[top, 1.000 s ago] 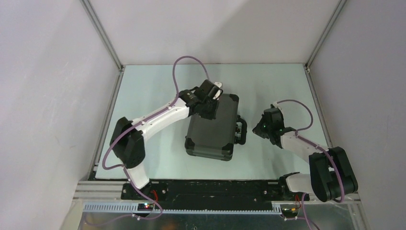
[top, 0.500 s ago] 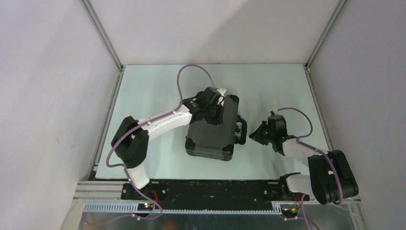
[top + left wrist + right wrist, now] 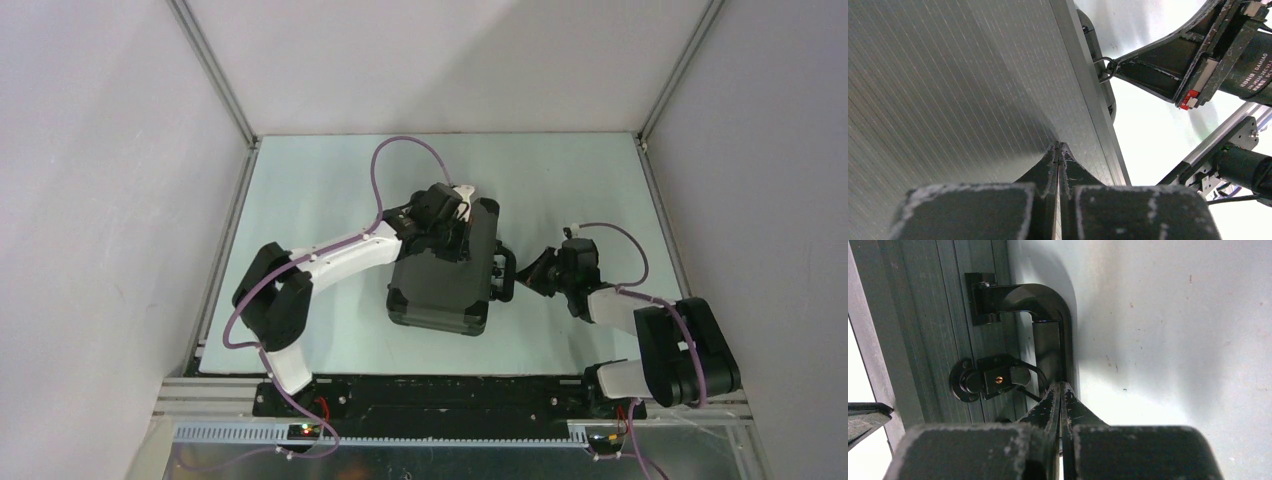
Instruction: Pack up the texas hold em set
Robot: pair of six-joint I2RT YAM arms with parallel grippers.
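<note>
The texas hold em set shows only as its black hard case [image 3: 440,290], lying closed near the table's middle with its handle [image 3: 507,272] facing right. Whatever is inside it is hidden. My left gripper [image 3: 455,243] is shut, its tip resting on the ribbed lid [image 3: 948,90] close to the lid's right edge; in the left wrist view that gripper [image 3: 1059,145] holds nothing. My right gripper [image 3: 524,276] is also shut and empty. In the right wrist view that gripper [image 3: 1062,384] has its tip against the handle [image 3: 1048,315], just right of a latch [image 3: 993,380].
The case sits on a pale table [image 3: 300,190] fenced by white walls and aluminium posts. Purple cables loop above both arms. The arm bases and a black rail [image 3: 440,395] line the near edge.
My right gripper has moved slightly left, from close beside the case up to its handle. My left gripper has shifted slightly right and nearer over the lid. The case has not moved.
</note>
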